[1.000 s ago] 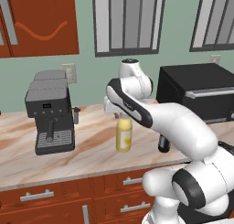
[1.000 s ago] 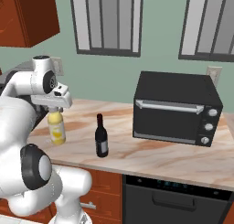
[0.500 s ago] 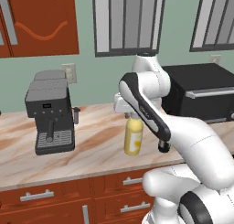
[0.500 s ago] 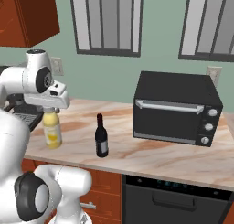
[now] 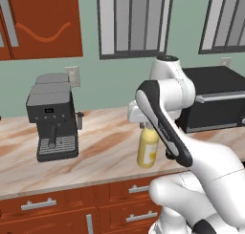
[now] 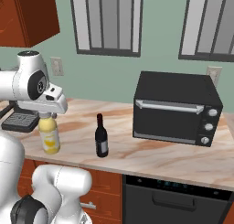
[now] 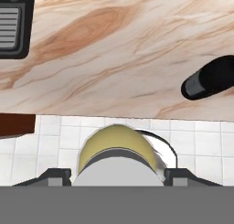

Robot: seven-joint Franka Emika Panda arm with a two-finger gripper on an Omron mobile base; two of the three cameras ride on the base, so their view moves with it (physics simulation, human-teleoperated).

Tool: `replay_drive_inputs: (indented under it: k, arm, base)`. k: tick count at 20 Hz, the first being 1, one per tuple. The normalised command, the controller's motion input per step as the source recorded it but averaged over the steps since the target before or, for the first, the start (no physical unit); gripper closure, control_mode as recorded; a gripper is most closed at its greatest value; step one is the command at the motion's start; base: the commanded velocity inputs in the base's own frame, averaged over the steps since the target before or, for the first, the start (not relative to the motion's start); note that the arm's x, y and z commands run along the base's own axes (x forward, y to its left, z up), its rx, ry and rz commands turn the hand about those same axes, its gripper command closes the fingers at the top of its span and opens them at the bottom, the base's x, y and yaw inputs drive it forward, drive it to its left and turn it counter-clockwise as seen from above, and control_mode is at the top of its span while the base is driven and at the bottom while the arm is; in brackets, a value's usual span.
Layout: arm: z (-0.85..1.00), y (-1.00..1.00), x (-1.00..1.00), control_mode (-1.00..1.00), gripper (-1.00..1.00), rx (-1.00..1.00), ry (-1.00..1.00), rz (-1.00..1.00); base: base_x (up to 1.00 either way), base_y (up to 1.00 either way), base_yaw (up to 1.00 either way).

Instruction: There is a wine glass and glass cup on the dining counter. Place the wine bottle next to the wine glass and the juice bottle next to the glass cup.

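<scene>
One claw point(image 6: 48, 115) clamps the juice bottle point(image 6: 49, 136) by its cap, lifted beside the wine bottle point(image 6: 101, 137) above the worktop point(image 6: 151, 157).

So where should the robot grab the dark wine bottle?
Probably by its narrow neck, coming straight down from above. The wine bottle stands upright on the worktop, tall and slim, with open space around it. The gripper is busy holding the juice bottle by its cap.

Marbled worktop point(image 6: 151, 157): toaster oven point(image 6: 176, 108), wine bottle point(image 6: 101, 137), coffee machine point(image 5: 51, 115).
</scene>
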Motion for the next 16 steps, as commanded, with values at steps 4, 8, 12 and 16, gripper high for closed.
replay_drive_inputs:
  k: [4, 8, 12, 16]
  arm:
    - [0.00, 0.00, 0.00, -1.00, 1.00, 0.00, 0.00, 0.00]
    - [0.00, 0.00, 0.00, -1.00, 1.00, 0.00, 0.00, 0.00]
    - [0.00, 0.00, 0.00, 1.00, 1.00, 0.00, 0.00, 0.00]
    - [0.00, 0.00, 0.00, 1.00, 1.00, 0.00, 0.00, 0.00]
  base:
    - [0.00, 0.00, 0.00]
    - [0.00, 0.00, 0.00]
    - [0.00, 0.00, 0.00]
    - [-0.33, 0.00, 0.00]
